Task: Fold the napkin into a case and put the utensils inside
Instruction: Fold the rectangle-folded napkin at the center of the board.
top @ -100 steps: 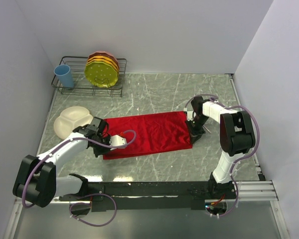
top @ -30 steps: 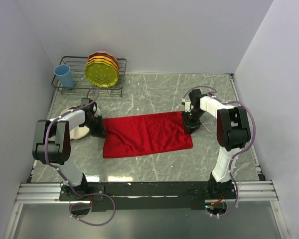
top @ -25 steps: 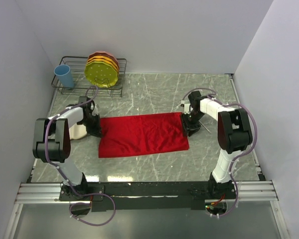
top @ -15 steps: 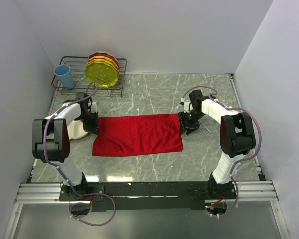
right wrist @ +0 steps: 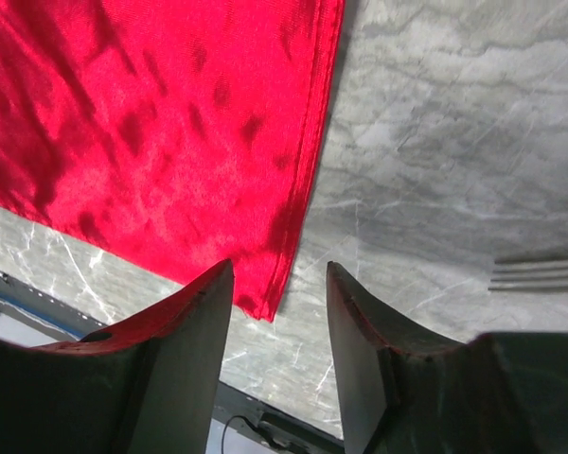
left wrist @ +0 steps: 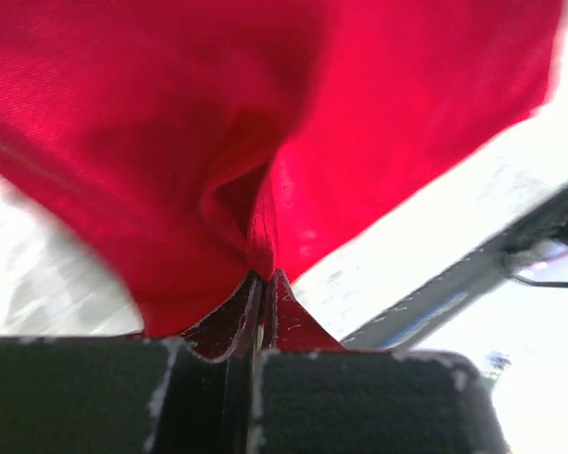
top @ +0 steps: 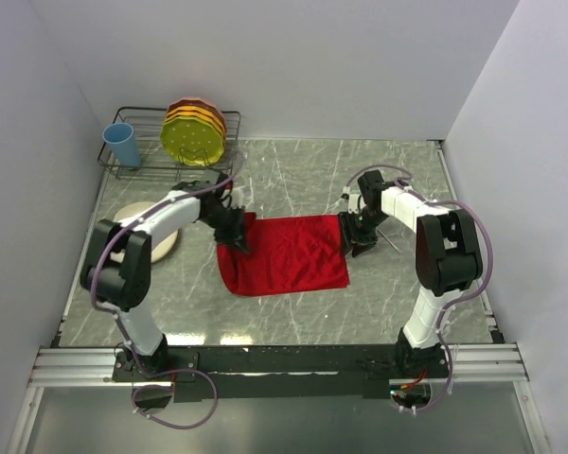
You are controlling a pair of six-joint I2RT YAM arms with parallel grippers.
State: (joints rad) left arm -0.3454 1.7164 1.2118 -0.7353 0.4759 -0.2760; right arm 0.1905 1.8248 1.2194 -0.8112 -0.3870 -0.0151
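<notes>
Red satin napkin (top: 289, 255) on the bench (top: 293, 180): left part raised and doubled rightward, apparently mid-fold. Jaws of left gripper (left wrist: 256, 295): shut tight on the napkin's left edge. Jaws of right gripper (right wrist: 279, 284): partly open, empty, at the napkin's right edge, probably to steady it; fork (right wrist: 540, 274) just right of the napkin.

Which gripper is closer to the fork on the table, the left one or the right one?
Right. The right gripper is open at the napkin's right edge, just beside the fork. The left gripper is across the napkin, shut on its left part.
</notes>
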